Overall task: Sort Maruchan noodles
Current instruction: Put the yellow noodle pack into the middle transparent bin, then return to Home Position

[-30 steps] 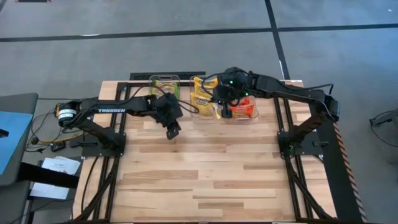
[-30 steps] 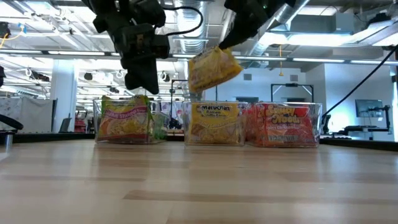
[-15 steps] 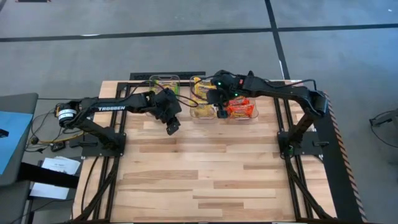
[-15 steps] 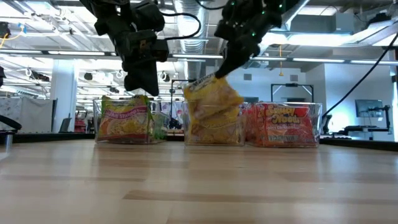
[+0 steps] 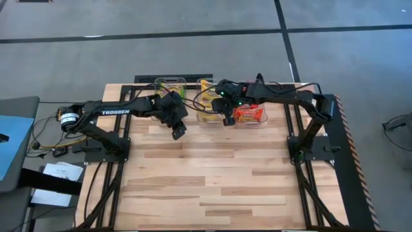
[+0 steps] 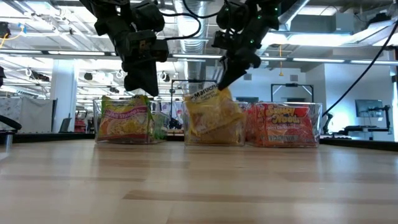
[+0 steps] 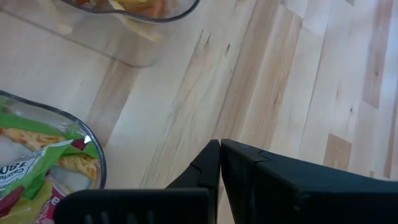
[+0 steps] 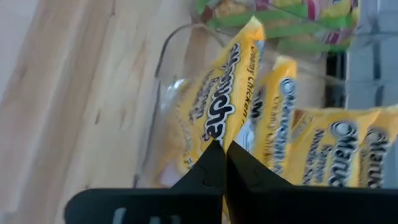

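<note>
My right tool [image 6: 219, 86] has come down, and the yellow packet [image 6: 212, 113] now sits partly inside the middle bin [image 6: 239, 138].

I pinch the packet's top edge, fingers narrow on the plastic; it hangs straight below the tool, tilted, long axis leaning across the bin, lower end among the other yellow packets [image 8: 311, 146]. My right arm is directly over this bin. My left tool [image 5: 178, 131] is shut on nothing and hovers above the bench just in front of the green bin [image 6: 103, 127]. Letting go looks like my next move.
</note>
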You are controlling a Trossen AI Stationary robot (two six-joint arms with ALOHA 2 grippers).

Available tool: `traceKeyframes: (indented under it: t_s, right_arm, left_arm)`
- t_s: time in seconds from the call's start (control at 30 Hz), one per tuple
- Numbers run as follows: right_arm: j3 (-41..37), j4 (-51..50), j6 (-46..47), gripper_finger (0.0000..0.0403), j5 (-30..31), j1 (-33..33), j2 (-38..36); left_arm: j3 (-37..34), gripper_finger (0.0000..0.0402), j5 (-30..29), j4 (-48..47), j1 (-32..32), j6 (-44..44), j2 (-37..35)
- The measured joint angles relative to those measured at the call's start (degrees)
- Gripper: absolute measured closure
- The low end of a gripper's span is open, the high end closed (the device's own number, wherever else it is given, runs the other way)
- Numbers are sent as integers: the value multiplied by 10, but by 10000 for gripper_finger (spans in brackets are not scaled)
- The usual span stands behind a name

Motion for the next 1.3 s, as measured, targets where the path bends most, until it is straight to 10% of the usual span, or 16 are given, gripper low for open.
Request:
traceKeyframes:
  t_s: [0.8, 1.3]
  right_arm:
    - [14, -87, 203, 211, -2, 2, -14]
    - [140, -113, 291, 221, -3, 43, -37]
  left_arm:
    - [28, 402, -1, -1, -2, -31, -14]
    - [-8, 402, -162, 16, -104, -28, -259]
